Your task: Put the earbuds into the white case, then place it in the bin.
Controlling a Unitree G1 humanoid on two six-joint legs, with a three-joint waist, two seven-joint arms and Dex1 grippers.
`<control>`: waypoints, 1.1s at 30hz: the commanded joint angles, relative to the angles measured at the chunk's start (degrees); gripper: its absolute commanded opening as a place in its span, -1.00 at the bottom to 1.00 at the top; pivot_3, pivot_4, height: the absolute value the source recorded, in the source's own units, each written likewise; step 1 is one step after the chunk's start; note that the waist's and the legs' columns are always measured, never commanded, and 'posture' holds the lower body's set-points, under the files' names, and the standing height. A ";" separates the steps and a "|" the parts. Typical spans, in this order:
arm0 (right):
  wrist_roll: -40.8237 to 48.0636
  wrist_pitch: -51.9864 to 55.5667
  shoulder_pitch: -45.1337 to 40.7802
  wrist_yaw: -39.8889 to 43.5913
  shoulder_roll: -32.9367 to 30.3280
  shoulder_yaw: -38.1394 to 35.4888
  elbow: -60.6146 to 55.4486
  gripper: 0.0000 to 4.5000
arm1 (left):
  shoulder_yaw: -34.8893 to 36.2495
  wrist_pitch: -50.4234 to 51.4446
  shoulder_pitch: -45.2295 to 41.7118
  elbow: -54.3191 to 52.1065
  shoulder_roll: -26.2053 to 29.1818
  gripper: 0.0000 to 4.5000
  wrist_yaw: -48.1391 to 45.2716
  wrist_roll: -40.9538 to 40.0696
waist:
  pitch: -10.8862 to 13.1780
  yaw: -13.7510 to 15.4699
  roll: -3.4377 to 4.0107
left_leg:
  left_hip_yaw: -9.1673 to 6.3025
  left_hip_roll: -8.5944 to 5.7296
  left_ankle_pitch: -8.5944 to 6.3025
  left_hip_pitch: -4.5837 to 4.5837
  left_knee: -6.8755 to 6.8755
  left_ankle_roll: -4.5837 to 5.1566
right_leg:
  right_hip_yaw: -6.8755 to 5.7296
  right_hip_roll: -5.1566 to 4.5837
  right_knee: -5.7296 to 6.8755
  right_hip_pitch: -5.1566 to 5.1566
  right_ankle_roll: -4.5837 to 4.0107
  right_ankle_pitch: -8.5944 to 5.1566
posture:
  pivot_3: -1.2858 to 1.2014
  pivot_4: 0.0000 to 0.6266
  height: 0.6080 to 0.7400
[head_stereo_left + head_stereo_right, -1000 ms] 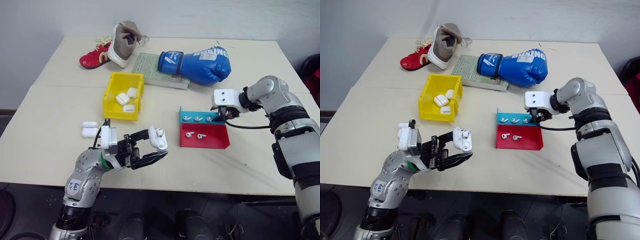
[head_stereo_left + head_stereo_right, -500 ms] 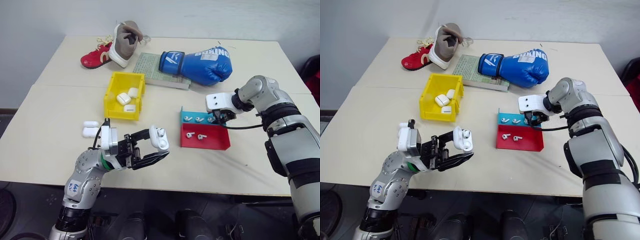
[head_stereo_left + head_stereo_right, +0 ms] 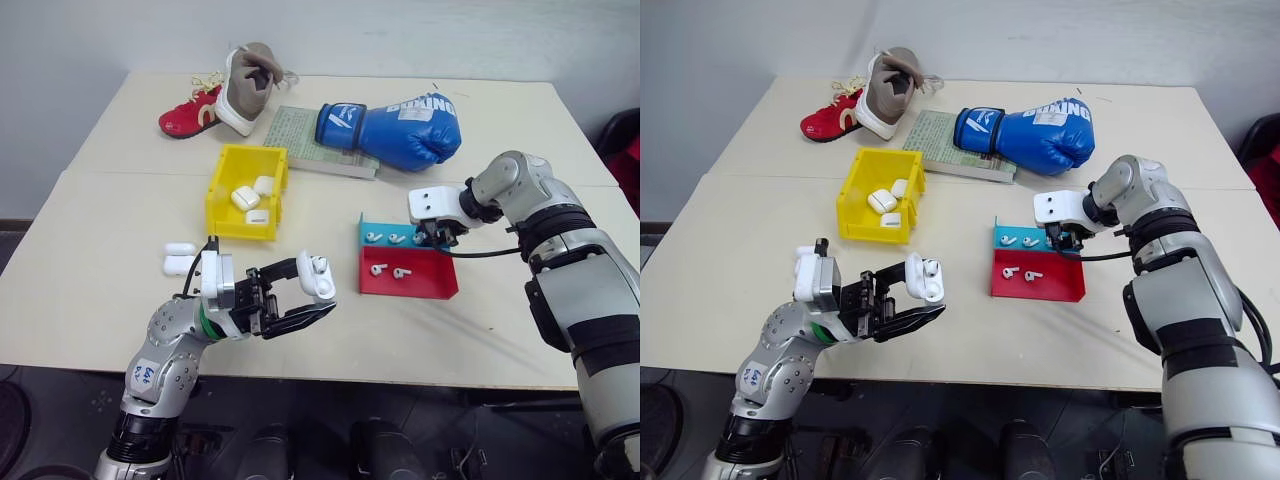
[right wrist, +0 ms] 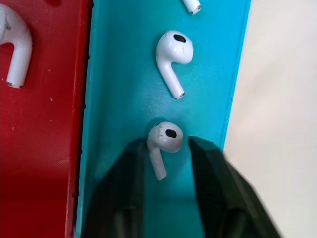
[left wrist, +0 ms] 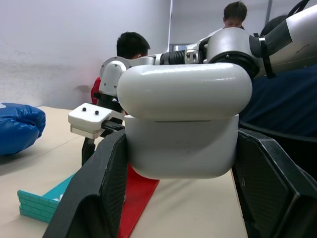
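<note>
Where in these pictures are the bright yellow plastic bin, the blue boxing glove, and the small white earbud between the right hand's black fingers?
bright yellow plastic bin (image 3: pixel 222 191): left eye view, left wall.
blue boxing glove (image 3: pixel 412 130): left eye view, padded fist.
small white earbud (image 4: pixel 167 138): right wrist view, rounded head.

The cream bench (image 3: pixel 120 280) carries a yellow bin (image 3: pixel 246 190), red tray (image 3: pixel 410 275), blue tray (image 3: pixel 385 236), book (image 3: pixel 310 138), boxing glove (image 3: pixel 395 130), shoes (image 3: pixel 225 95), and two white cases (image 3: pixel 180 259) beside the left tool (image 3: pixel 310 300).

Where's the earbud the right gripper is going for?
In the blue tray beside the red tray, the earbud lies between the right gripper fingers.
</note>
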 commanded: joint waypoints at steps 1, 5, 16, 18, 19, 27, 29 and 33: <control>-0.75 0.30 0.15 0.01 -0.04 0.28 0.64 -0.72 | 0.76 -0.38 0.11 -1.25 0.25 0.23 -0.35 -0.98 | 0.00 0.00 0.00 | 0.00 0.00 0.00 0.00 0.00 0.00 | 0.00 0.00 0.00 0.00 0.00 0.00 | 0.03 -0.52 1.00; -0.71 0.11 0.37 -0.22 -0.28 0.17 0.61 -0.72 | 0.69 -0.42 0.18 -1.35 0.28 0.23 -0.36 -0.93 | 0.00 -0.01 0.00 | 0.00 0.00 0.00 0.00 0.01 0.00 | 0.00 0.00 0.01 0.00 0.00 0.00 | 0.03 -0.52 1.00; 2.14 0.04 0.25 0.22 -0.95 -2.84 0.11 -0.78 | 0.42 -0.40 -0.36 -0.98 0.21 0.23 -0.71 -0.79 | 0.00 -0.01 0.00 | 0.01 0.00 0.00 0.00 0.01 0.00 | 0.00 0.00 0.03 0.00 0.00 0.00 | 0.03 -0.52 1.00; 5.27 0.08 -0.70 1.54 -1.87 -5.83 -0.56 -0.78 | 0.44 -0.37 -0.73 -0.69 0.03 0.23 -0.86 -0.94 | 0.02 -0.01 0.03 | 0.01 0.00 0.00 0.00 0.01 0.00 | 0.01 0.00 0.02 -0.01 0.00 0.00 | 0.03 -0.52 1.00; 7.67 0.35 -1.37 2.89 -2.70 -8.13 -1.08 -0.78 | 0.43 -0.37 -1.06 -0.46 -0.09 0.23 -1.04 -1.11 | 0.04 0.00 0.06 | 0.02 0.00 0.00 -0.01 0.01 0.00 | 0.02 0.00 0.02 -0.03 0.00 0.00 | 0.03 -0.52 1.00; 38.14 27.46 5.12 19.36 -6.04 -28.24 -25.04 -0.78 | 0.88 0.30 -4.99 3.35 -0.75 0.23 -3.52 -3.06 | 0.09 0.28 0.12 | -0.01 -0.01 -0.01 -0.06 -0.01 0.01 | 0.00 -0.01 0.00 -0.04 0.00 0.00 | 0.03 -0.52 1.00; 45.88 41.66 12.93 17.17 -5.61 -30.91 -41.47 -0.78 | 0.96 0.37 -6.19 4.55 -1.08 0.23 -3.91 -3.09 | 0.07 0.43 0.09 | -0.12 0.02 -0.01 -0.03 -0.02 0.00 | -0.06 0.00 0.02 0.02 0.00 0.00 | 0.03 -0.52 1.00; 66.71 69.04 28.18 0.92 0.13 -38.22 -74.25 -0.78 | 1.20 0.10 -9.07 7.18 -2.71 0.23 -3.76 -2.88 | 0.08 0.72 0.10 | -0.32 -0.01 -0.02 -0.15 0.07 -0.02 | -0.23 -0.02 0.05 0.03 0.00 0.00 | 0.03 -0.52 1.00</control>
